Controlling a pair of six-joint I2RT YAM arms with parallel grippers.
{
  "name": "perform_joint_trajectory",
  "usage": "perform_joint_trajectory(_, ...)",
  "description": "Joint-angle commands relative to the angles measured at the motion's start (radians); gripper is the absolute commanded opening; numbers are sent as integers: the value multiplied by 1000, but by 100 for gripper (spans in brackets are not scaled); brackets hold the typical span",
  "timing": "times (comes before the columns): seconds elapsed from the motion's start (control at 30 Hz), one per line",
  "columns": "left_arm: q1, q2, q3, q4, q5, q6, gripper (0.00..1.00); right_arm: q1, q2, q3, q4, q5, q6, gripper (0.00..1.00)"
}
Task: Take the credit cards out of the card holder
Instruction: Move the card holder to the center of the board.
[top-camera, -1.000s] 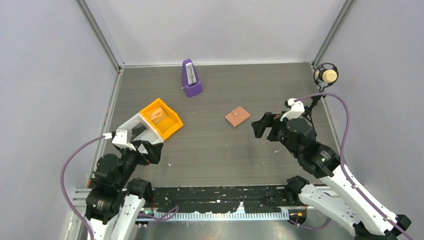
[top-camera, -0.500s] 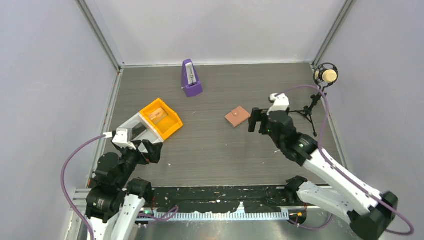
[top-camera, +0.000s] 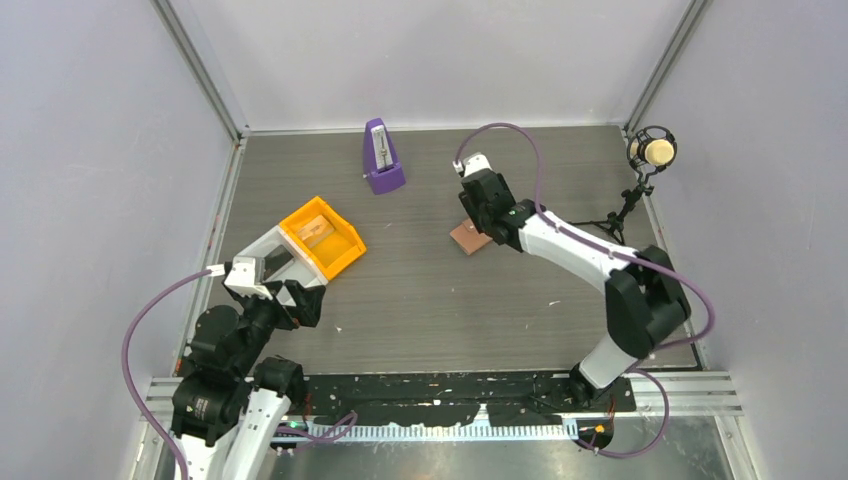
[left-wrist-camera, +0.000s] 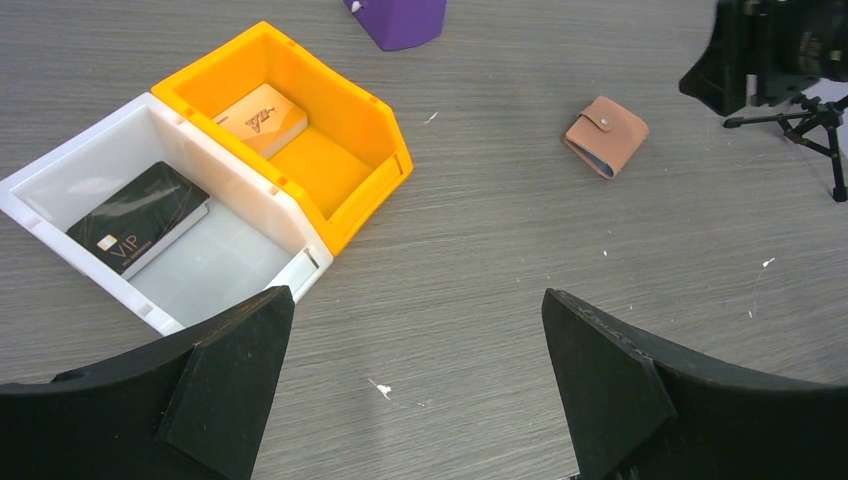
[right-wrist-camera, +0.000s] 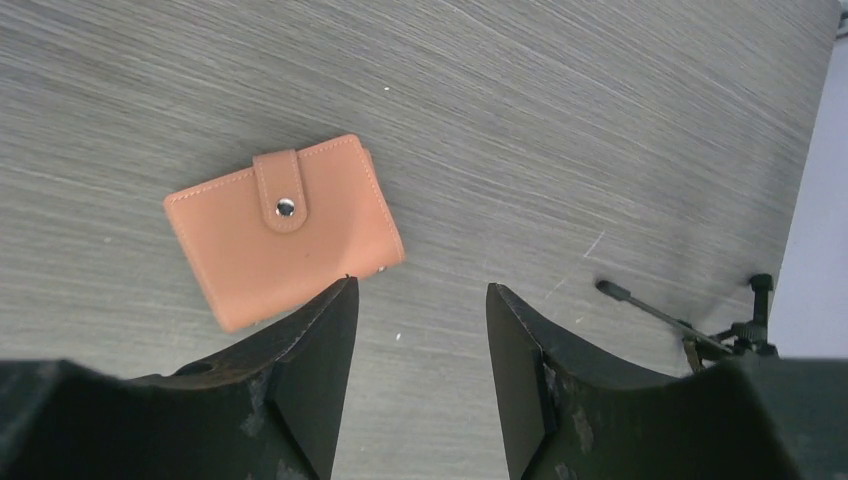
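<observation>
Seemingly the reach step: the right gripper (right-wrist-camera: 420, 290) hangs over the snapped-shut card holder (right-wrist-camera: 285, 230) on the table (right-wrist-camera: 600, 100), jaws part-open, empty, apparently not touching — next it must pin and unsnap it.

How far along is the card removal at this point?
Done: nothing yet. The card holder lies closed on the table, its tab snapped. In hand: the right claw hovers open over it, gripping nothing. The left claw hangs open beside the white bin. Left: opening the holder and pulling out the credit cards. A dark card lies in that bin; its origin cannot be told.
</observation>
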Motion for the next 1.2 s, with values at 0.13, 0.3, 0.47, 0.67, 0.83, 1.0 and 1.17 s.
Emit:
perform_joint_trajectory(0.13,5,-4,4,12,-12,14,100,-60,185,173,-44,-195,-71,55)
perform_joint_trajectory(0.3,6,-1,5,10,-19,16,100,-60,259,207,-47,-314,-45,55)
perform_joint_trajectory(0.47,6,-3,4,9,-25,16,100,-60,324,261,-70,-306,2,55)
perform_joint_trajectory(0.67,5,-1,4,8,-30,17,100,-60,391,307,-111,-293,33,54)
perform_joint_trajectory(0.83,6,2,4,8,-31,17,100,-63,408,293,-119,-292,55,50)
perform_joint_trajectory(1.0,6,-1,4,8,-32,17,100,-68,408,256,-100,-345,104,42)
perform_joint_trajectory(1.17,6,-1,4,6,-35,17,100,-69,394,231,-92,-363,126,19)
